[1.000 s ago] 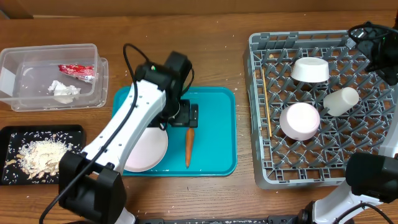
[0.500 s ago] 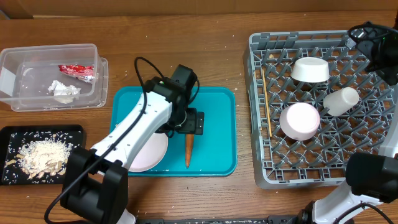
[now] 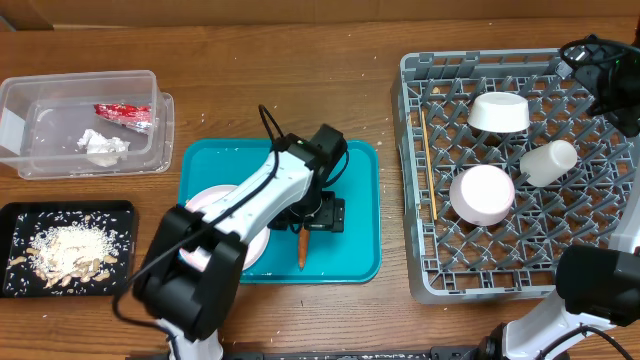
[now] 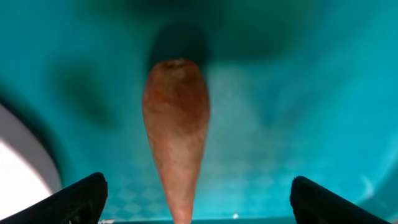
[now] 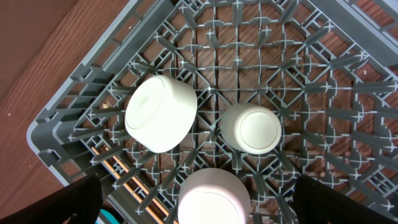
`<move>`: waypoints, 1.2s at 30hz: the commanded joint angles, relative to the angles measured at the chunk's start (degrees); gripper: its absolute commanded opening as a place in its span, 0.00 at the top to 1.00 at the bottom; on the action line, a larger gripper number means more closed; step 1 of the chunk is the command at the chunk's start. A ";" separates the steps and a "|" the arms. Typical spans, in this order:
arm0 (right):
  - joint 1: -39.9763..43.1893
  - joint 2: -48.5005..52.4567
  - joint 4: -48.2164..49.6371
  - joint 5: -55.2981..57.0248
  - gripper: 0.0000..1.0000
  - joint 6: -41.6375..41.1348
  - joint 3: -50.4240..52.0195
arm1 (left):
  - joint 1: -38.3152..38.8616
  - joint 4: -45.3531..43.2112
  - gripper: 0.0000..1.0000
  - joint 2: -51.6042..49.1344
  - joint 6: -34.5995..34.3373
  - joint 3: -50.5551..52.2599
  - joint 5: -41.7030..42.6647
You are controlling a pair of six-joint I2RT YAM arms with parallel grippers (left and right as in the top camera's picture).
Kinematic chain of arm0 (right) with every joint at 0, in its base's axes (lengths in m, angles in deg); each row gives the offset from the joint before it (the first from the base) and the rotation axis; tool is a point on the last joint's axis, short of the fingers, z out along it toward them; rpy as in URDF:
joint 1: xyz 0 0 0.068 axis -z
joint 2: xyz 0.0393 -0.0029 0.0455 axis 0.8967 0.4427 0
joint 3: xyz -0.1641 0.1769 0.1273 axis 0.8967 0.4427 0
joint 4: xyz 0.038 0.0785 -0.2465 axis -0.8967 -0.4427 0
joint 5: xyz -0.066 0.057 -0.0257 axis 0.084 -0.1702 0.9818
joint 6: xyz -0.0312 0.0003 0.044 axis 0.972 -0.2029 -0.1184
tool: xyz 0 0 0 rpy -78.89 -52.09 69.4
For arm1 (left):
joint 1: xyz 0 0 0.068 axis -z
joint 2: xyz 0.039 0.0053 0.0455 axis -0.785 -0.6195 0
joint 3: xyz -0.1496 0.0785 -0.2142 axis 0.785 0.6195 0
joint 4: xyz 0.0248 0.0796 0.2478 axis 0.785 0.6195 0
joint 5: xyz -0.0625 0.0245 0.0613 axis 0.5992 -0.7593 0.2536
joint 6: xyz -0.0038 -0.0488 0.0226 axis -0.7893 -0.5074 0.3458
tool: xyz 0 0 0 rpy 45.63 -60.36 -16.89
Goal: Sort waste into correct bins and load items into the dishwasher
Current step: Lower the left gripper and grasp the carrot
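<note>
A small orange carrot [image 3: 302, 252] lies on the teal tray [image 3: 360, 155], pointing toward the front. My left gripper [image 3: 308, 226] is open just over its thick end. In the left wrist view the carrot [image 4: 177, 124] lies between the two spread fingers [image 4: 196, 204], untouched. The pale plate [image 3: 255, 245] lies left of it, partly under my arm. My right gripper [image 5: 211, 208] is open and empty above the grey dish rack [image 3: 412, 200]. The rack holds two white bowls [image 3: 499, 111] [image 3: 482, 194], a white cup [image 3: 548, 161] and chopsticks [image 3: 425, 150].
The clear tub [image 3: 60, 95] at the back left holds the red wrapper [image 3: 122, 113] and the white tissue [image 3: 103, 146]. The black tray [image 3: 20, 212] at the front left holds beige food scraps [image 3: 65, 250]. The right arm [image 3: 605, 75] hangs over the rack's far right corner.
My left gripper has moved right and toward the front across the teal tray, from beside the plate to over the carrot. The right arm has not moved.
</note>
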 commanded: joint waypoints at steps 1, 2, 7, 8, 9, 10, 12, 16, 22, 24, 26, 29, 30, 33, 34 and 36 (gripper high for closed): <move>-0.07 -0.81 0.28 0.09 0.00 -0.09 -1.11 | -0.70 -0.09 0.05 -1.84 -2.49 0.48 -1.03; -0.07 -0.81 0.28 0.09 0.00 -0.09 -1.11 | -1.14 -0.09 0.04 -2.01 -2.47 0.48 -1.01; -0.07 -0.81 0.28 0.09 0.00 -0.11 -1.11 | -2.27 -1.33 0.06 -2.21 1.07 1.36 -0.96; -0.07 -0.81 0.26 0.09 0.00 -0.11 -1.11 | -2.32 -1.55 0.07 -2.21 1.16 1.60 -0.90; -0.07 -0.81 0.28 0.09 0.00 -0.11 -1.11 | -2.29 -1.90 0.07 -2.21 1.20 1.90 -0.74; -0.07 -0.81 0.28 0.09 0.00 -0.11 -1.11 | -2.21 -2.34 0.07 -2.21 1.22 2.16 -0.52; -0.07 -0.81 0.26 0.09 0.00 -0.09 -1.11 | -1.81 -3.32 0.08 -2.23 1.20 2.82 -0.55; -0.07 -0.81 0.28 0.09 0.00 -0.09 -1.11 | -0.92 -5.29 0.10 -2.23 1.16 4.72 -0.55; -0.07 -0.81 0.28 0.09 0.00 -0.09 -1.11 | -0.42 -6.29 0.24 -2.23 1.16 6.25 -0.61; -0.07 -0.81 0.28 0.09 0.00 -0.09 -1.11 | -0.42 -6.29 0.27 -2.23 1.14 6.25 -0.74; -0.07 -0.81 0.28 0.09 0.00 -0.11 -1.11 | -0.42 -6.14 0.30 -2.23 1.16 6.23 -0.70; -0.07 -0.81 0.28 0.09 0.00 -0.09 -1.11 | -0.48 -5.57 0.40 -2.16 1.16 6.05 0.26; -0.07 -0.81 0.28 0.09 0.00 -0.09 -1.11 | -0.48 -5.29 0.41 -2.16 1.18 5.81 0.83; -0.07 -0.81 0.28 0.09 0.00 -0.11 -1.11 | -0.48 -3.65 0.48 -2.16 1.18 4.26 1.44; -0.07 -0.81 0.28 0.09 0.00 -0.11 -1.11 | -0.48 -2.95 0.53 -2.16 1.18 3.58 1.42; -0.07 -0.81 0.28 0.09 0.00 -0.09 -1.11 | -0.50 -1.77 0.62 -2.16 1.22 2.21 1.36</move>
